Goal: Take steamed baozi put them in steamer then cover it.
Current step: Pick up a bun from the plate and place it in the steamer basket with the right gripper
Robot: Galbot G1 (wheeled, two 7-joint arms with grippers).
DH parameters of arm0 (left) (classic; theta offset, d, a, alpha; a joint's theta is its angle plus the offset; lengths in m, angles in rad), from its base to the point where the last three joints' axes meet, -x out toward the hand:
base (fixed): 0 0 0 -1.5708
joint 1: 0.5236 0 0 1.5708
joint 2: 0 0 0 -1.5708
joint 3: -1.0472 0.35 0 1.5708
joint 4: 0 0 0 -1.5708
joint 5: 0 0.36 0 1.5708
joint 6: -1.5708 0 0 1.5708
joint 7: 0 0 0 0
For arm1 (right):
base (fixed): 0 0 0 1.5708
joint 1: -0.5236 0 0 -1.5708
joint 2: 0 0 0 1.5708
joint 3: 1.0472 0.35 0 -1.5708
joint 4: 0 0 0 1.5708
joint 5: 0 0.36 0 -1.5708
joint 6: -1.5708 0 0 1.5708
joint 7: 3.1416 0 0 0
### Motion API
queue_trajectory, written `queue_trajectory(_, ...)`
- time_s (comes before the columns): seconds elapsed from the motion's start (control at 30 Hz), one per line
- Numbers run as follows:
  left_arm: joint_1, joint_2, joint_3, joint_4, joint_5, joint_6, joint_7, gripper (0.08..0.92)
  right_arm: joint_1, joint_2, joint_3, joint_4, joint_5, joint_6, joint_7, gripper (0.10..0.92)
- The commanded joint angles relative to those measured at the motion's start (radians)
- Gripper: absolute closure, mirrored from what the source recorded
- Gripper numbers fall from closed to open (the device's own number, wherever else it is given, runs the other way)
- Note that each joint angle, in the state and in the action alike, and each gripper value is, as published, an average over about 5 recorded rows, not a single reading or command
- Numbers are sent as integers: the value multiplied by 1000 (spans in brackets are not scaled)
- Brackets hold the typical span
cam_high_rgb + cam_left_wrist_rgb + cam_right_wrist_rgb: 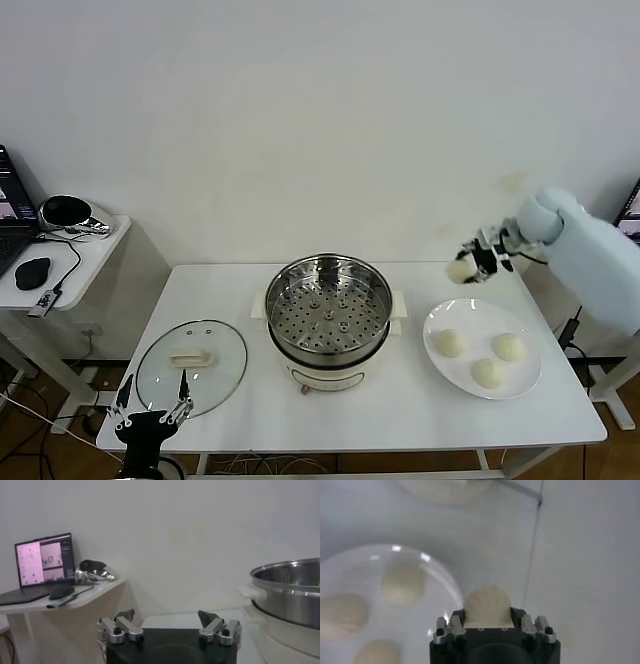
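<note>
My right gripper [467, 264] is shut on one cream-white baozi [460, 270] and holds it in the air above the table's far right, just beyond the white plate [436, 365]; the bun shows between the jaws in the right wrist view [487, 605]. Three more baozi [450, 343] [509, 347] [488, 373] lie on that plate. The steel steamer [328, 305] stands open at the table's middle, its perforated tray bare. The glass cover [191, 365] lies flat at the front left. My left gripper [152, 404] is open and empty at the table's front left edge.
A side table [95, 240] at the far left holds a laptop [42, 562], a mouse [33, 271] and a shiny object [68, 213]. The steamer's rim [287, 587] fills one side of the left wrist view.
</note>
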Motion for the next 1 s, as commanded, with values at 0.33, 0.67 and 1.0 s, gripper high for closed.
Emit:
queue_trajectory(0.33, -25, 12, -17, 8, -31, 16, 5, 177, 274, 391, -382, -1, 196, 152, 62, 432)
queue_trajectory(0.67, -25, 4, -22, 19, -31, 20, 8, 177, 196, 535, -445, -149, -45, 415, 112, 431)
queue_trajectory(1.0, -17, -8, -25, 18, -30, 18, 8, 177, 145, 553, -459, -160, -158, 505, 133, 431)
